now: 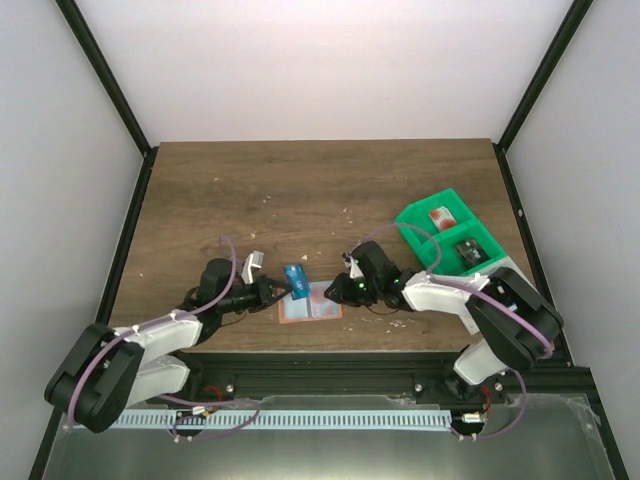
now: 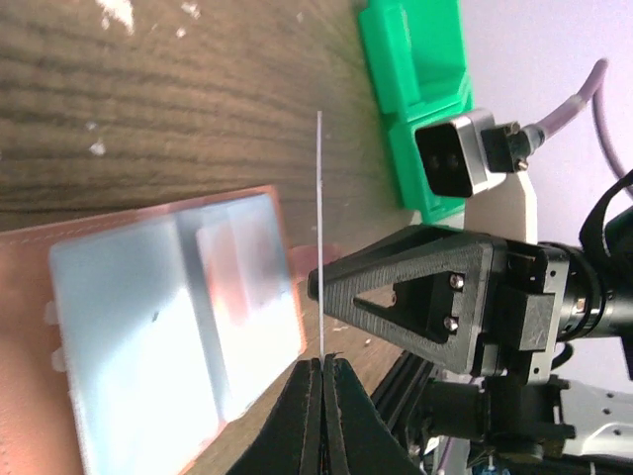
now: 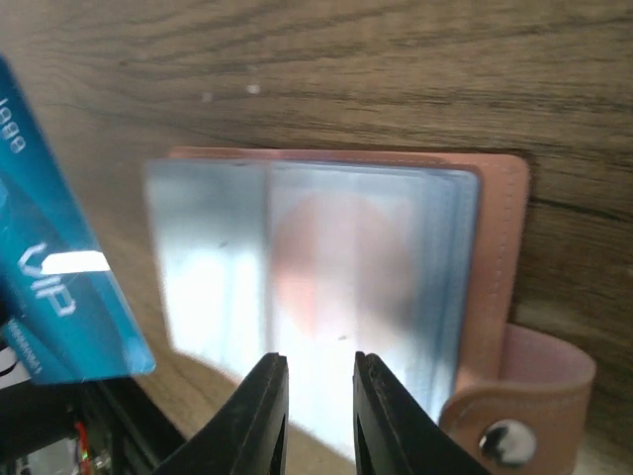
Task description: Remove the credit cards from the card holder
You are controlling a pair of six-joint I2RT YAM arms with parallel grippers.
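Left gripper [image 1: 281, 291]: jaws clamped together on the left long edge of the blue card [image 1: 295, 278], card roughly flat above the counter [image 1: 250, 190], at the left edge of the card holder [image 1: 312, 306]. Holder lies open and flat, lining up, between both arms. Right gripper [image 1: 337, 291]: jaws slightly apart, nothing between them, over the holder's right side. Red-white card [image 1: 441, 216] and dark card [image 1: 468, 251] sit in separate compartments of the green tray [image 1: 408, 222], far right.

A green compartment tray [image 1: 408, 216] sits near the wooden table's [image 1: 300, 190] right edge, pale specks [image 1: 346, 212] scattered around.
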